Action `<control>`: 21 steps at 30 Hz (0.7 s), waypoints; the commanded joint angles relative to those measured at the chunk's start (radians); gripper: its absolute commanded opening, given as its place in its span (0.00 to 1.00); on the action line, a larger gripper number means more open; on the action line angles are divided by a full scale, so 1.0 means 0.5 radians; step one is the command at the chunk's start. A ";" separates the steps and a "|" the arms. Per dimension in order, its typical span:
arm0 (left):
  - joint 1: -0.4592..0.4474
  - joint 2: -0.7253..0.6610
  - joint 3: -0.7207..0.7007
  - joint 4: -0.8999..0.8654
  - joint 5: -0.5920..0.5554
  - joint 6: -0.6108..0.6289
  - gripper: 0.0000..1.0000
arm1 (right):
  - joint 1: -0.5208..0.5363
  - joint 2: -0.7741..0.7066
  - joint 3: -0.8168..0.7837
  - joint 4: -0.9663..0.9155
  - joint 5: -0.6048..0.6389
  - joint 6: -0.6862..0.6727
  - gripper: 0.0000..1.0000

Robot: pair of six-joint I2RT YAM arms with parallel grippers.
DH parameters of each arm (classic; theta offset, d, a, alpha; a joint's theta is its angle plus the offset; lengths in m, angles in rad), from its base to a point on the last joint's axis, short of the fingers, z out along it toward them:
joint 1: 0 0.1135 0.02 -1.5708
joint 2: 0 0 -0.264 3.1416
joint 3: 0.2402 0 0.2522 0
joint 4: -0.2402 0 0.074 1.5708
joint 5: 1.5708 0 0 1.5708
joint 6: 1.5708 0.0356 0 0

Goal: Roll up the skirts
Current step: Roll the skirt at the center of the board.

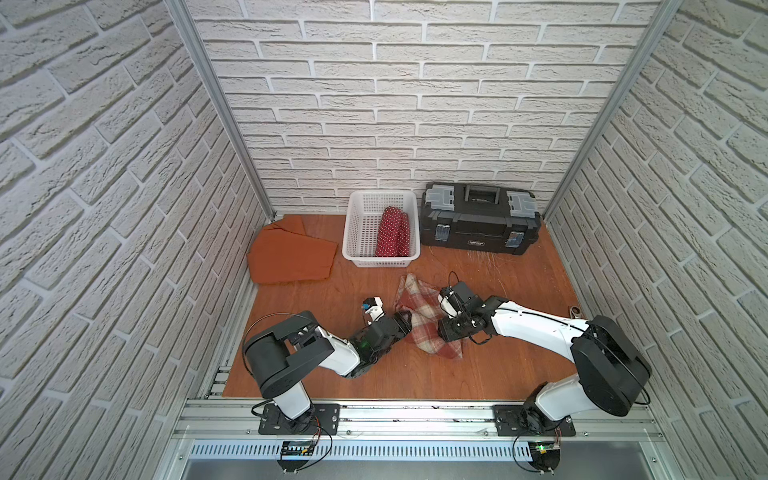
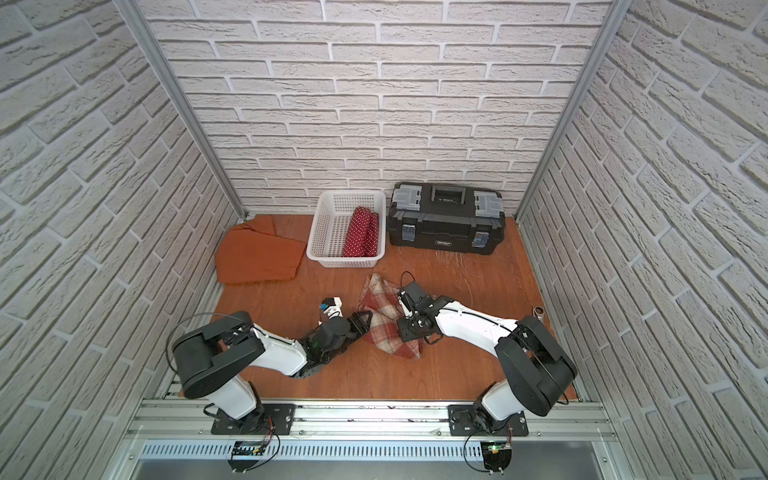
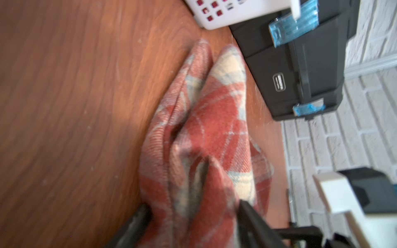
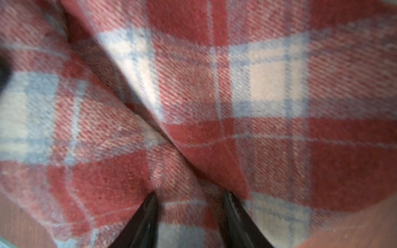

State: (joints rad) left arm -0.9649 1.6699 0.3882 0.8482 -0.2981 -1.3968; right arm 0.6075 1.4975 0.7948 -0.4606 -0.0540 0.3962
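Note:
The red-and-cream plaid skirt [image 1: 415, 300] [image 2: 380, 299] lies crumpled and partly folded mid-table between both arms. My left gripper [image 3: 194, 207] [image 1: 405, 321] is closing on its near-left edge, a bunched fold [image 3: 214, 120] filling the gap between the jaws. My right gripper [image 4: 190, 195] points down into the cloth [image 4: 193, 85] from the right, both fingertips pressed in with a ridge of fabric between them. The dark red polka-dot skirt [image 1: 392, 232] [image 2: 361, 235] sits rolled in the white basket [image 1: 380, 262]. The rust-orange skirt [image 1: 291, 257] [image 2: 257, 259] lies loosely folded at the back left.
A black toolbox [image 1: 478, 220] [image 3: 300, 70] stands at the back right beside the basket [image 2: 343, 262]. A small metal item [image 1: 575, 309] lies at the table's right edge. Brick-pattern walls close in three sides. Bare wood shows in front of the arms.

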 commanded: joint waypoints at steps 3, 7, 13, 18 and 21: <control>-0.002 0.028 0.011 -0.020 0.107 0.049 0.18 | 0.003 -0.086 -0.055 -0.233 0.088 0.030 0.52; 0.004 -0.072 0.097 -0.283 0.102 0.145 0.00 | 0.044 -0.379 -0.005 -0.459 0.252 0.070 0.59; 0.004 -0.273 0.137 -0.632 0.096 0.268 0.00 | 0.195 -0.734 0.129 -0.806 0.521 0.156 0.65; 0.009 -0.441 0.121 -0.941 0.171 0.333 0.00 | 0.754 -0.693 0.203 -0.768 0.796 0.078 0.66; 0.027 -0.556 0.067 -1.087 0.215 0.354 0.00 | 1.164 -0.552 0.206 -0.694 1.021 0.027 0.69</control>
State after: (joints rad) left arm -0.9623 1.4418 0.4400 0.4118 -0.2253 -1.2598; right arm 1.0695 1.1717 0.8902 -0.8108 0.3195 0.4355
